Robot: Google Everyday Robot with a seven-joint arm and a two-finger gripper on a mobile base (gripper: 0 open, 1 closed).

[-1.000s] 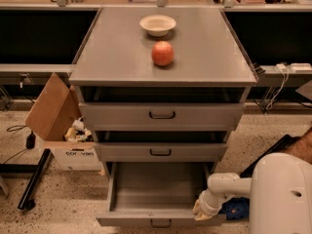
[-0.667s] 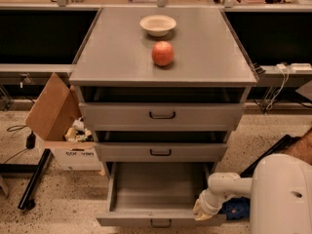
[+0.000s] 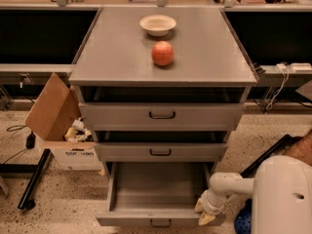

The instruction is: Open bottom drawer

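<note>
**A:** What has moved since a second ago?

**B:** Only the claw's fingers, which have opened. The white two-finger claw (image 3: pixel 204 213) sits where it was, low at the right front corner of the grey metal bottom drawer (image 3: pixel 156 189). The drawer stands just as far out as before.

**A:** Is the claw spread or pinching?

**B:** Spread. It hangs on the end of the white arm (image 3: pixel 229 183), which reaches in from the lower right.

**A:** Which way does the drawer lie from it?

**B:** Toward the view's left, touching the claw or just beside it. It is the lowest of three and is pulled well out toward the camera. Its flat front runs side to side and its slide runs front to back. The small dark loop handle (image 3: pixel 160 223) sits at the front's centre, apart from the claw.

**A:** So what is left?

**B:** Little, I judge. Any further pull would go straight along the slide, toward the camera.

**A:** And above it?

**B:** The grey middle drawer (image 3: pixel 161 151) and the taller top drawer (image 3: pixel 162 115) each stand a little ajar. On the grey tabletop (image 3: pixel 112 57) sits a red apple (image 3: pixel 163 53), with a cream bowl (image 3: pixel 157 24) behind it.
</note>
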